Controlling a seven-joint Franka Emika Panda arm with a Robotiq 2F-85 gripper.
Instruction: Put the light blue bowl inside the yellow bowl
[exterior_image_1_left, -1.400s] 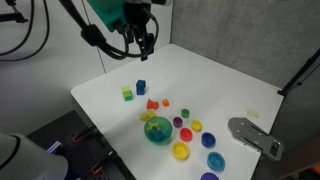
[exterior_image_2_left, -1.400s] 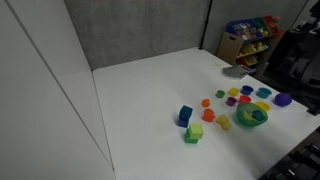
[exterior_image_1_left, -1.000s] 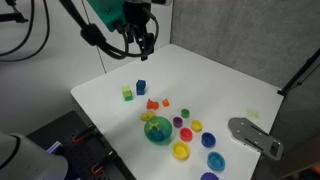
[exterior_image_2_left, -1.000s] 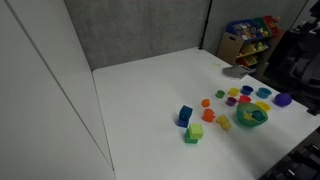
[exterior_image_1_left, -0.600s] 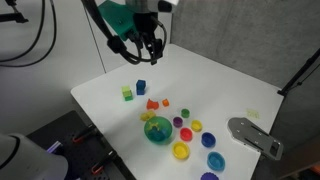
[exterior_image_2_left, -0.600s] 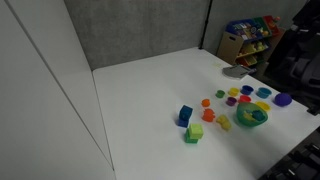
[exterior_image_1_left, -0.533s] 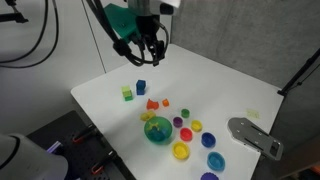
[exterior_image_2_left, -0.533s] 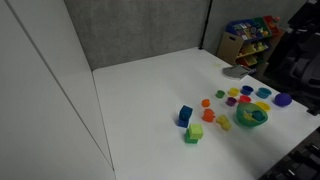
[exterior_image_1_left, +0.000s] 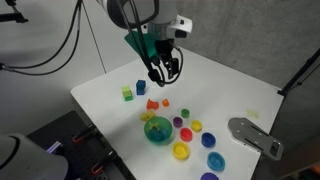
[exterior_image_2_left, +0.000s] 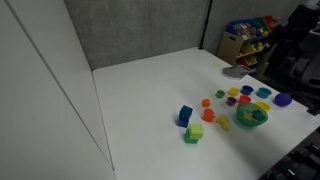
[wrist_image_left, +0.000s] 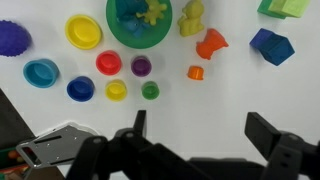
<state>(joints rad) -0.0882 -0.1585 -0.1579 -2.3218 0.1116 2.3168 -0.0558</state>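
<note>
We list the gripper (wrist_image_left: 200, 138) over the toys, jaws wide and empty, presumably for a rim grasp; the small round light-blue plastic bowl (wrist_image_left: 41, 72) sits at seven o'clock from the shallow yellow plastic bowl (wrist_image_left: 84, 31).

This looks like a robotics lab or test room, not a home. A bare white table (exterior_image_1_left: 215, 80) stands before grey panel walls (exterior_image_2_left: 140, 30), and a plain white board (exterior_image_2_left: 40, 100) closes off one side. Black cables (exterior_image_1_left: 70, 40) hang loose above the table's edge, and a dark stand pole (exterior_image_1_left: 300, 72) leans in at one corner. At the back, a low shelf (exterior_image_2_left: 250, 38) holds bins of bright playthings. Small plastic toys (exterior_image_1_left: 157, 130) lie scattered on the table, beside a grey metal plate (exterior_image_1_left: 255, 137).
</note>
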